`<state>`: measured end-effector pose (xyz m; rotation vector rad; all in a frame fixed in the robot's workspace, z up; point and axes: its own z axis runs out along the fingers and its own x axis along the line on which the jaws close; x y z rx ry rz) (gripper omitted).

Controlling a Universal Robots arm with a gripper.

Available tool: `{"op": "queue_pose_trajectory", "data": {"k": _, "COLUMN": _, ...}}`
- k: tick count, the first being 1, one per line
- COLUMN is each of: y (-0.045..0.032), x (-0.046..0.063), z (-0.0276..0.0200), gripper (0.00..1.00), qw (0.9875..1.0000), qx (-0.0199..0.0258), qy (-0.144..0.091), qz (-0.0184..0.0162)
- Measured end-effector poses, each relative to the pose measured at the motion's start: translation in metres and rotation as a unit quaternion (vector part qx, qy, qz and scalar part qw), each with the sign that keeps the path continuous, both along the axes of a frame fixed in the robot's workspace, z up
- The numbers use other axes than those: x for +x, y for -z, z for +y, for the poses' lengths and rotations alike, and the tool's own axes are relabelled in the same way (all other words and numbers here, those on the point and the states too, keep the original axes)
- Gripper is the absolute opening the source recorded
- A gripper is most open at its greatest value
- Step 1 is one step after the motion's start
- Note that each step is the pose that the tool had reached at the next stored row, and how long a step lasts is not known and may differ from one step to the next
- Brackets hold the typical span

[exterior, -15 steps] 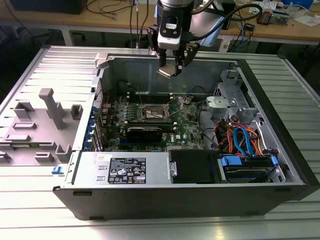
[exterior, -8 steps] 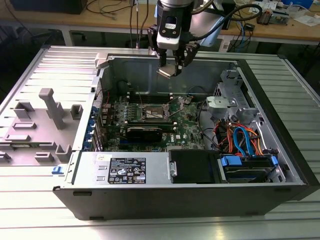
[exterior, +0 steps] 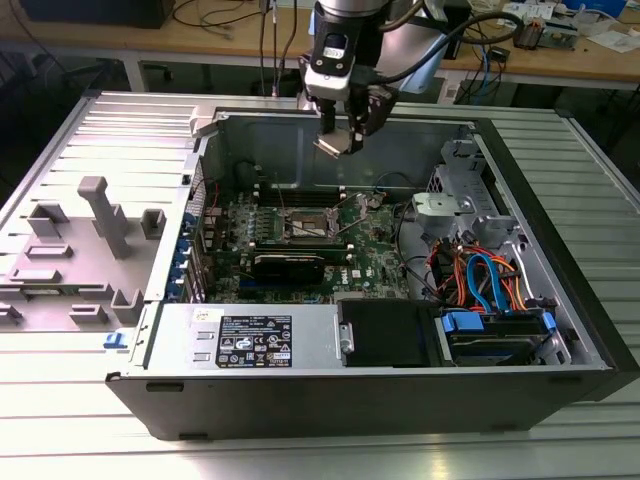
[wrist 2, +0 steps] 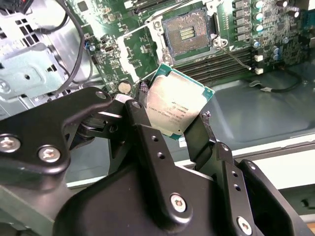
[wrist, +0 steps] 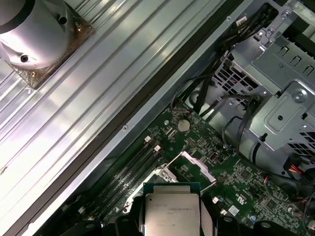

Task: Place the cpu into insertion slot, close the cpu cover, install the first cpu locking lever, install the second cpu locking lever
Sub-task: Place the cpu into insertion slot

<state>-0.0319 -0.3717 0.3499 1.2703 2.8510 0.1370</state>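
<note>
Silver-grey cpu (wrist 2: pixel 178 101) in the gripper (wrist 2: pixel 173 105)

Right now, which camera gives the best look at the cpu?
The second wrist view: the cpu shows nearly its whole metal top, held in the gripper. The first wrist view catches part of it; the exterior view shows it small and tilted in the gripper.

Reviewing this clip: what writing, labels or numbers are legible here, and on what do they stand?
Nothing reads cleanly.
cpu, held in the gripper: engraved lines, too small to read.
White label on the silver housing: print blurred.
Motherboard: tiny markings, unreadable.
</note>
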Motion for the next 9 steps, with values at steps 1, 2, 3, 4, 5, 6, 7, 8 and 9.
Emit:
{"op": "queue_pose_trajectory", "data": {"k": 1, "y": 0.0002, "x": 0.0000, "z": 0.0000, "gripper": 0.54, "qw": 1.0000, "qx": 0.0000, "qy": 0.005, "qz": 0.0000}}
{"op": "queue_pose_trajectory", "data": {"k": 2, "y": 0.0004, "x": 0.0000, "z": 0.0000, "gripper": 0.54, "qw": 0.9999, "qx": 0.0000, "qy": 0.011, "qz": 0.0000}}
{"op": "queue_pose_trajectory", "data": {"k": 3, "y": 0.0006, "x": 0.0000, "z": 0.0000, "gripper": 0.54, "qw": 0.9999, "qx": 0.0000, "qy": 0.017, "qz": 0.0000}}
{"op": "queue_pose_trajectory", "data": {"k": 4, "y": 0.0008, "x": 0.0000, "z": 0.0000, "gripper": 0.54, "qw": 0.9997, "qx": 0.0000, "qy": 0.024, "qz": 0.0000}}
{"op": "queue_pose_trajectory", "data": {"k": 5, "y": 0.0010, "x": 0.0000, "z": 0.0000, "gripper": 0.54, "qw": 0.9996, "qx": 0.0000, "qy": 0.029, "qz": 0.0000}}
{"op": "queue_pose_trajectory", "data": {"k": 6, "y": 0.0013, "x": 0.0000, "z": 0.0000, "gripper": 0.54, "qw": 0.9993, "qx": 0.0000, "qy": 0.037, "qz": 0.0001}}
{"op": "queue_pose_trajectory", "data": {"k": 7, "y": 0.0015, "x": 0.0000, "z": 0.0000, "gripper": 0.54, "qw": 0.9991, "qx": 0.0000, "qy": 0.043, "qz": 0.0001}}
{"op": "queue_pose_trajectory", "data": {"k": 8, "y": 0.0017, "x": 0.0000, "z": 0.0000, "gripper": 0.54, "qw": 0.9988, "qx": 0.0000, "qy": 0.049, "qz": 0.0001}}
{"op": "queue_pose_trajectory", "data": {"k": 9, "y": 0.0019, "x": 0.0000, "z": 0.0000, "gripper": 0.54, "qw": 0.9984, "qx": 0.0000, "qy": 0.057, "qz": 0.0003}}
